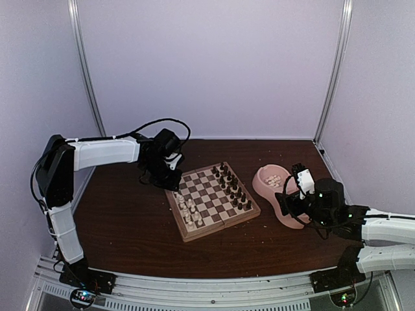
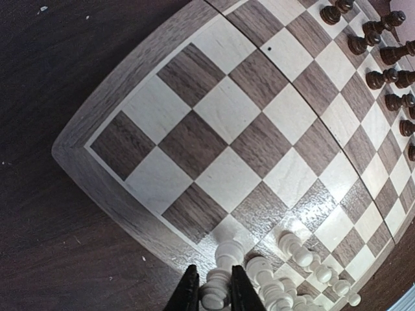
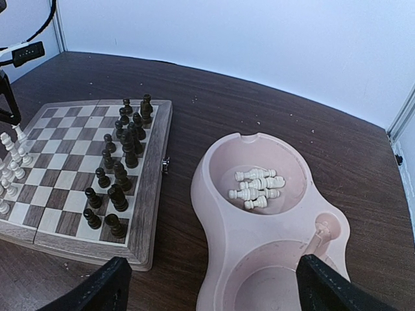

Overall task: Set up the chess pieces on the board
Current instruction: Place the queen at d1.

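Now the left tool point(image 2: 215, 295) pinches a white piece point(image 2: 218, 284) for the board point(image 2: 227, 110), and the right tool point(image 3: 213, 288) hangs open.

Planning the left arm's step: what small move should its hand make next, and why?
Probably settle the piece upright on its square, then open. The left hand is shut on a cream-white piece over the board at its edge row, beside other white pieces already standing. Whether it has touched down yet is unclear.

Bare board point(image 2: 227, 129) between cream pieces point(image 2: 295, 253) and dark pieces point(image 2: 376, 79) gives passage.
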Action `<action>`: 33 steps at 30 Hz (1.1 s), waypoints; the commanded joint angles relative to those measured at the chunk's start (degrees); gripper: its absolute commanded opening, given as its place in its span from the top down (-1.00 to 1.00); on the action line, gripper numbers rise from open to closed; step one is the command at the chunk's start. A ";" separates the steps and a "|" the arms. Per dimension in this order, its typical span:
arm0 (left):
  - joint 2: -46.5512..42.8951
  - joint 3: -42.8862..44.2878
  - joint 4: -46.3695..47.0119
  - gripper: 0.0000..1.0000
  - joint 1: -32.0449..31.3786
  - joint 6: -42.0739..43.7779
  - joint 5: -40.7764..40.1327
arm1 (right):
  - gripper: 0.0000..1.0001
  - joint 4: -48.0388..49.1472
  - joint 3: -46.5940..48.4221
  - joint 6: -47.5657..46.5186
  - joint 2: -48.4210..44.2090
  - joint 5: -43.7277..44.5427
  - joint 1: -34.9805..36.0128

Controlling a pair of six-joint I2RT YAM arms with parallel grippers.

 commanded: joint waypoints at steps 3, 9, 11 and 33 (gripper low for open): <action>-0.30 1.66 0.12 0.69 0.29 0.66 -0.17 | -0.83 1.08 -0.22 -0.64 -0.06 -0.50 -0.19; -0.03 1.75 0.16 0.69 0.29 0.65 -0.26 | -0.83 1.08 -0.22 -0.68 0.02 -0.50 -0.23; 0.09 1.75 0.12 0.69 0.30 0.65 -0.24 | -0.83 1.08 -0.22 -0.69 0.01 -0.52 -0.22; 1.09 1.44 0.30 0.67 0.12 0.34 -0.33 | -0.83 1.17 -0.40 -0.64 -0.30 -0.41 -0.16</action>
